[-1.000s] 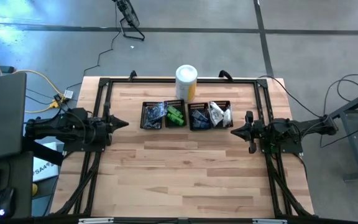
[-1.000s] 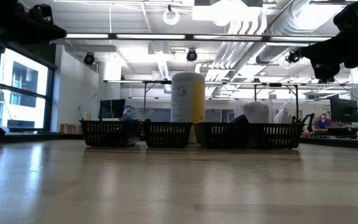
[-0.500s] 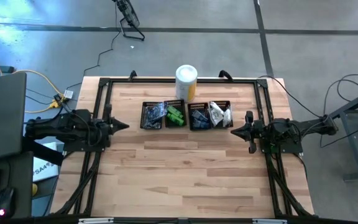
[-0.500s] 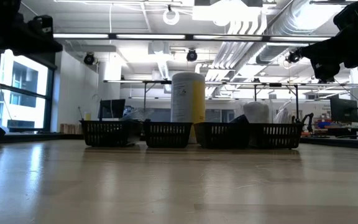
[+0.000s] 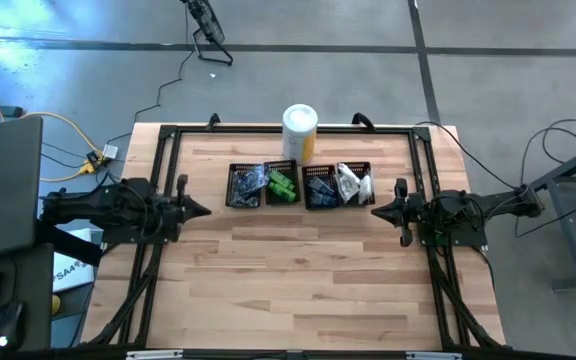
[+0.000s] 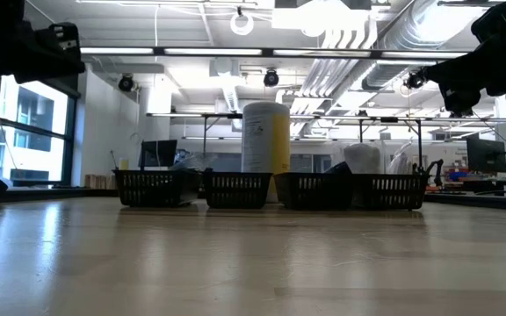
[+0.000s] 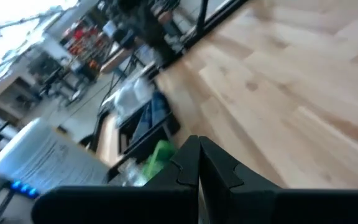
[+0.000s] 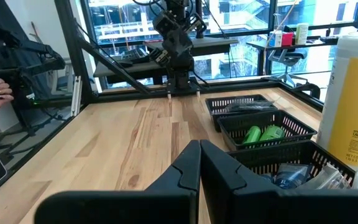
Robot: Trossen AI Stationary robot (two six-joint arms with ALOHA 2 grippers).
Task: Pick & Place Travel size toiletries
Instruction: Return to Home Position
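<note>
The left claw [image 5: 204,209] has edged toward the bins [image 5: 248,165]; the toiletries [image 5: 284,188] lie inside, between it and the right claw [image 5: 376,211], both closed and empty.

The left end effector [image 5: 199,210] and right end effector [image 5: 378,211] pointed inward at each other from opposite sides, level, fingers pressed together, holding nothing.

A bright workshop hall.
We see grey concrete floor [image 5: 528,90] around the high view's edges; in the low view, windows [image 6: 20,132] at left, white ducts [image 6: 358,35] and strip lights [image 6: 191,51] up top.
</note>
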